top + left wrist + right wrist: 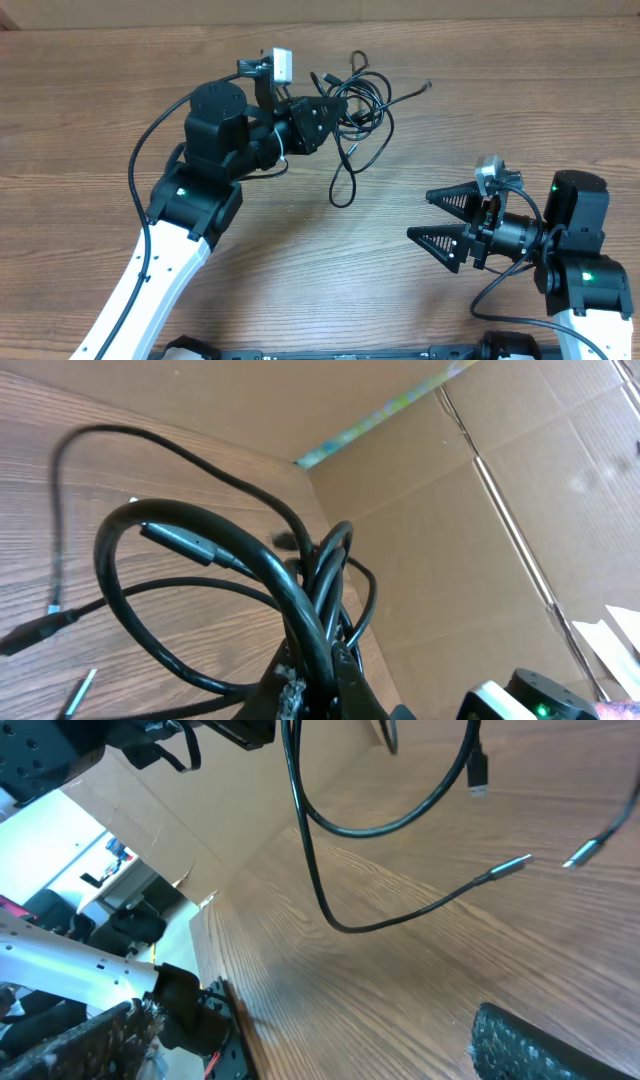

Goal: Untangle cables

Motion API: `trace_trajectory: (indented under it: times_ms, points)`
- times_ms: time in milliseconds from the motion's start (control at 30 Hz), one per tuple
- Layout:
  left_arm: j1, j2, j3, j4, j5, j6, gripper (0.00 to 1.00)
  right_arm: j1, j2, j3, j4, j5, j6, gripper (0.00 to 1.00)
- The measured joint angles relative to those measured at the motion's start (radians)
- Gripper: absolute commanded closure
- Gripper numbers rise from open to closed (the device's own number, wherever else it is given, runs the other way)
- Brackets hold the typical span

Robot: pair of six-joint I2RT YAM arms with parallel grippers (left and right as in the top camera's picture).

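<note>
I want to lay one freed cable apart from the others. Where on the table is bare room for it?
Bare wood lies on the table between the two arms, in front of the loop of the cables, and at the far right, beyond the open right gripper. It is crowded at the top middle, where the left gripper holds the bundle.

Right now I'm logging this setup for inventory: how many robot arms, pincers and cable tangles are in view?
Robot arms: 2, left arm and right arm.
Pincers: 2, left pincer and right pincer.
Cable tangle: 1; its separate cords cannot be counted.
Total: 5.
</note>
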Motion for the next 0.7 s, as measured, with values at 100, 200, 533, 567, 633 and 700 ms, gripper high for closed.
trace_trajectory:
  times_ms: [100, 200, 533, 567, 633, 700]
  points:
    - [0.000, 0.000, 0.000, 0.004, 0.052, -0.008, 0.96, 0.000, 0.000, 0.000, 0.025, -0.002, 0.009, 0.14]
    - [0.000, 0.000, 0.000, 0.012, 0.110, -0.008, 0.96, 0.000, 0.000, -0.002, 0.092, -0.002, 0.068, 0.21]
    - [-0.108, 0.000, 0.000, 0.012, 0.212, -0.011, 0.96, 0.000, 0.000, -0.002, 0.146, 0.001, 0.199, 0.24]
    - [-0.122, 0.000, 0.000, 0.012, 0.217, -0.011, 0.96, 0.000, 0.000, -0.002, 0.145, 0.004, 0.206, 0.25]
    - [-0.142, 0.000, 0.000, 0.012, 0.226, -0.007, 0.96, 0.000, 0.000, -0.002, 0.145, 0.006, 0.209, 0.27]
    - [-0.151, 0.000, 0.000, 0.012, 0.241, -0.005, 0.96, 0.000, 0.000, -0.002, 0.144, 0.006, 0.209, 0.36]
